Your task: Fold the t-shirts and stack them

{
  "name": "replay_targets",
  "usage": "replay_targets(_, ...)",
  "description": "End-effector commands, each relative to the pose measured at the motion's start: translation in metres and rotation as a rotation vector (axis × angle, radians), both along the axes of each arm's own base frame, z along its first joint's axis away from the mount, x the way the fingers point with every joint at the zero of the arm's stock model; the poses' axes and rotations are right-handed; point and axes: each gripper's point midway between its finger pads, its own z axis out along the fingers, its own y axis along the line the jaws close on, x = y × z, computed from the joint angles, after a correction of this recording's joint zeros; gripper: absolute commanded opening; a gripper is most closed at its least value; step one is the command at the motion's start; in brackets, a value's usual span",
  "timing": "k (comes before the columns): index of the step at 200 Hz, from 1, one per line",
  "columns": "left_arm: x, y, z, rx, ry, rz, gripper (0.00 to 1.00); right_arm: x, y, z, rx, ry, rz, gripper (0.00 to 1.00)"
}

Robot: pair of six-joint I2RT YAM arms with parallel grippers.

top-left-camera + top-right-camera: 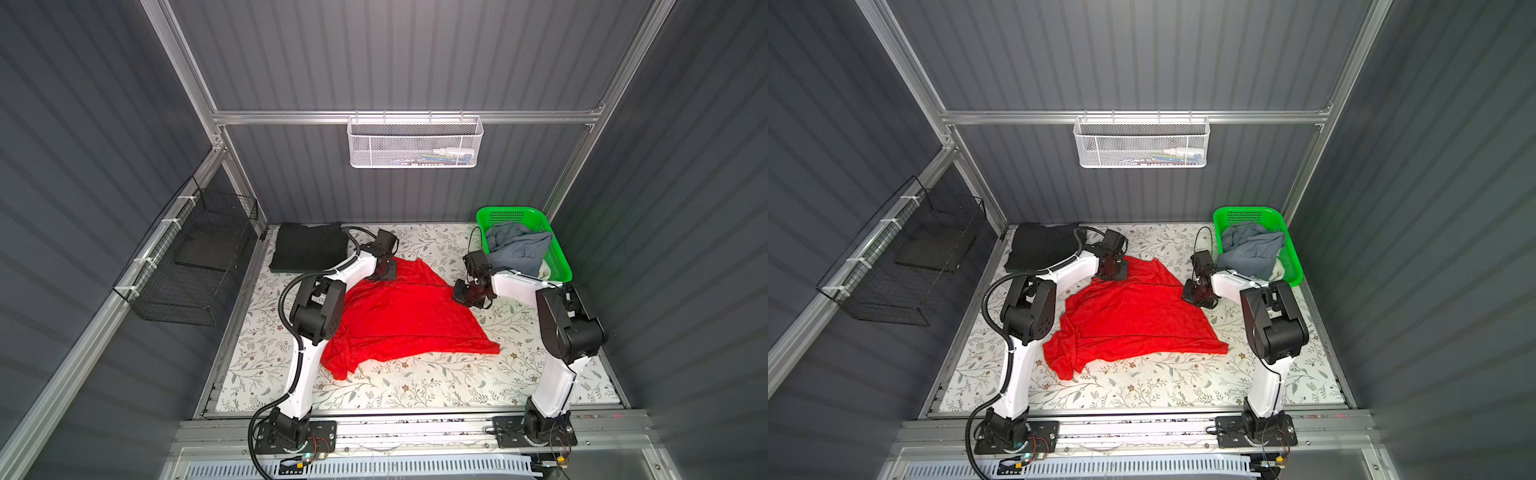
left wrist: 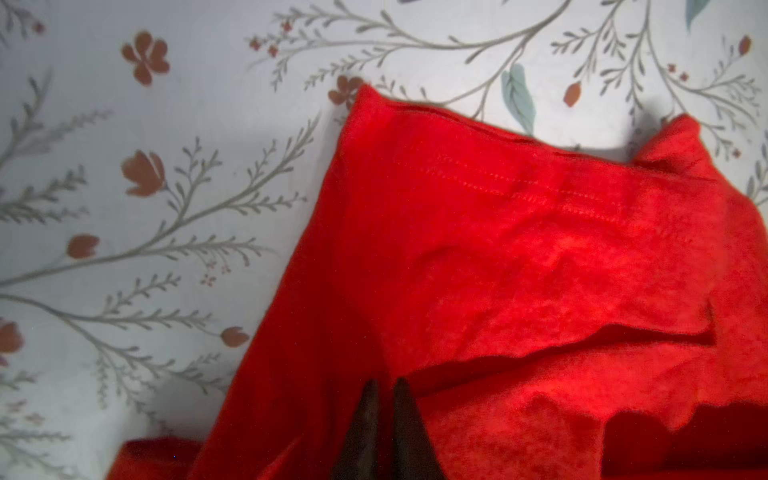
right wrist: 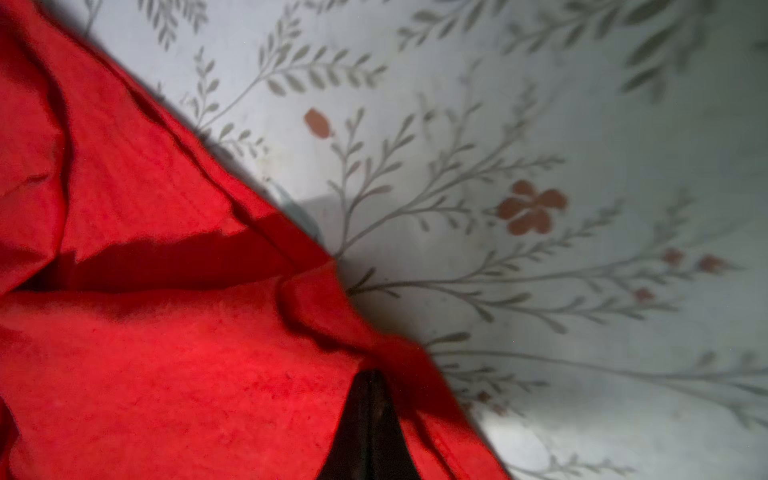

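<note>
The red t-shirt point(image 1: 399, 320) is spread at the centre of the table point(image 1: 415, 390). Its far edge is pinched at 11 o'clock by the left gripper point(image 2: 385, 384) and at 2 o'clock by the right gripper point(image 3: 371, 374), both jaw pairs clamped on the red cloth. Folded dark t-shirts point(image 1: 309, 249) are laid at the table's 11 o'clock corner. A grey-blue t-shirt point(image 1: 519, 249) is heaped in the green basket point(image 1: 509, 216) at 1 o'clock.
</note>
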Motion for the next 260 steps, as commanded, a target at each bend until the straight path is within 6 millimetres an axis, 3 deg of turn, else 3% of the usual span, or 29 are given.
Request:
replay_targets(1, -0.002, 0.013, 0.006, 0.073, 0.007, -0.01, 0.0, 0.002, -0.017, 0.013, -0.019, -0.042, -0.041, 0.0)
replay_targets(54, -0.006, 0.018, 0.02, 0.07, -0.002, -0.006, 0.0, -0.005, -0.05, 0.031, -0.057, -0.085, -0.103, 0.0)
replay_targets(65, -0.009, 0.014, 0.02, 0.043, 0.01, -0.008, 0.13, -0.007, -0.051, 0.032, -0.051, -0.087, -0.104, 0.0)
replay_targets(71, -0.011, 0.011, 0.019, 0.023, 0.017, -0.012, 0.17, -0.009, -0.05, 0.032, -0.043, -0.085, -0.101, 0.0)
replay_targets(83, -0.016, 0.004, 0.018, -0.03, 0.033, -0.019, 0.31, -0.01, -0.044, 0.032, -0.011, -0.082, -0.088, 0.12)
replay_targets(102, -0.025, -0.013, 0.017, -0.126, 0.056, -0.049, 0.35, -0.013, -0.032, 0.029, 0.054, -0.077, -0.063, 0.26)
replay_targets(116, -0.029, -0.02, 0.016, -0.156, 0.05, -0.051, 0.45, -0.013, -0.022, 0.027, 0.086, -0.082, -0.038, 0.35)
replay_targets(151, -0.039, -0.031, 0.0, -0.098, 0.081, -0.094, 0.48, -0.012, 0.003, 0.017, 0.105, -0.059, 0.032, 0.48)
replay_targets(169, -0.039, -0.031, -0.005, -0.073, 0.086, -0.1, 0.48, -0.01, 0.01, 0.01, 0.093, -0.042, 0.045, 0.5)
replay_targets(213, -0.039, -0.04, -0.015, -0.108, 0.114, -0.116, 0.46, -0.006, 0.02, -0.004, 0.021, -0.015, 0.088, 0.47)
replay_targets(240, -0.039, -0.045, -0.021, -0.128, 0.132, -0.124, 0.26, -0.007, 0.02, -0.013, 0.008, 0.002, 0.081, 0.31)
replay_targets(260, -0.037, -0.043, -0.02, -0.132, 0.137, -0.136, 0.05, -0.009, 0.018, -0.017, -0.003, 0.009, 0.076, 0.05)
